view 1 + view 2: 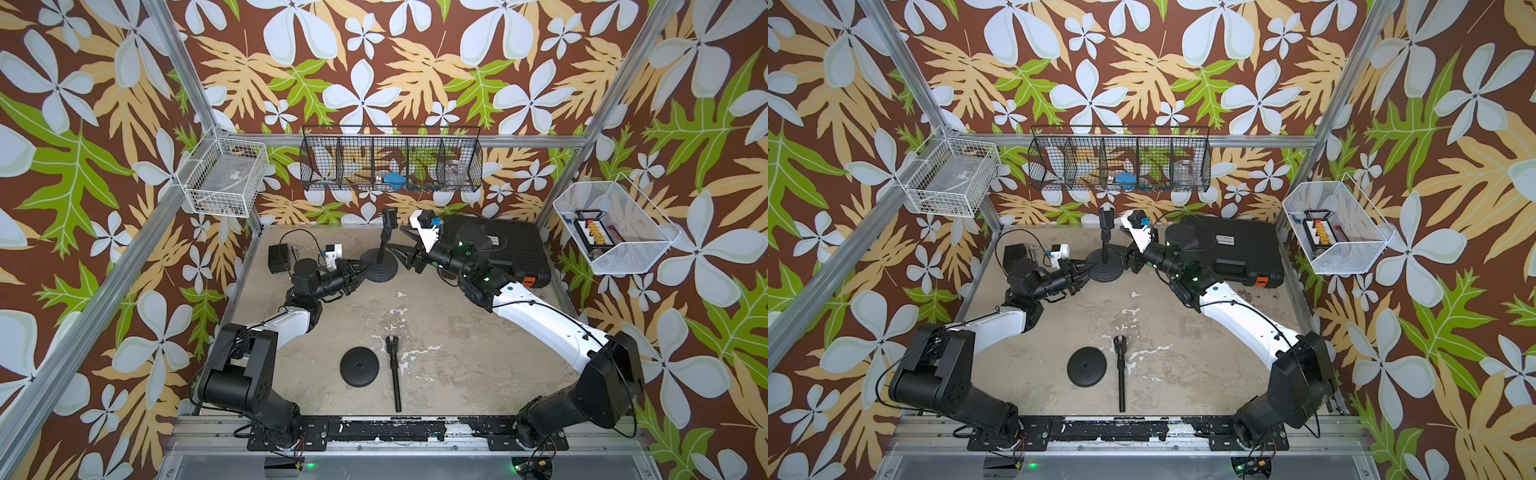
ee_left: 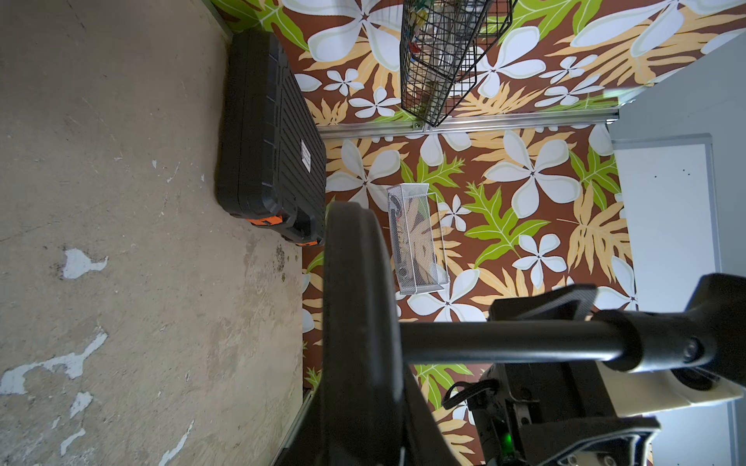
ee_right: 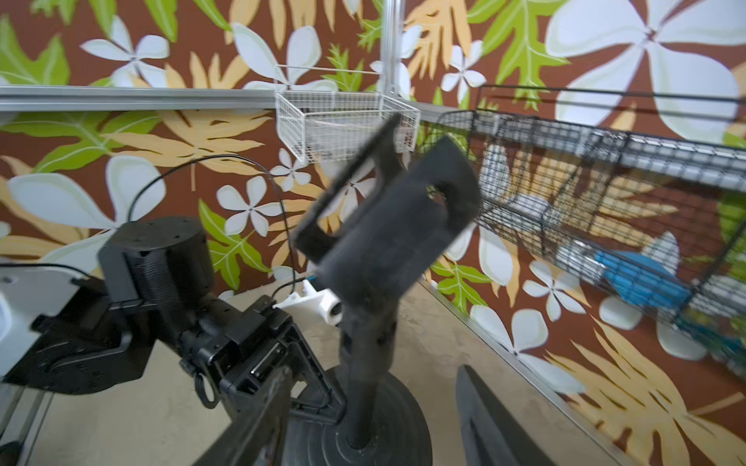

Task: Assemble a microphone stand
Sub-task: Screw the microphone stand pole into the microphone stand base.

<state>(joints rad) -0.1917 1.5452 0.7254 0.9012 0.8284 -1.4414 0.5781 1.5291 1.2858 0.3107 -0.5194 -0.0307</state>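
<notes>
The left jaws are clenched on the rim of the round base [image 1: 380,273] of an upright microphone stand [image 1: 382,245], at the far middle of the bench [image 1: 457,332]. The right jaws are released, spread apart just beside its pole and gripping nothing. Near the front edge lie a loose black disc [image 1: 360,368] and a loose pole [image 1: 395,376], just beside each other. The black case [image 1: 511,241] at the far right carries a white label [image 1: 1225,240], too small to read. The bench is worn beige with white chips, and the flowered walls hold wire baskets [image 1: 390,164].

Robot lab cell, aluminium frame [image 1: 532,141], wire baskets [image 1: 357,160]
</notes>
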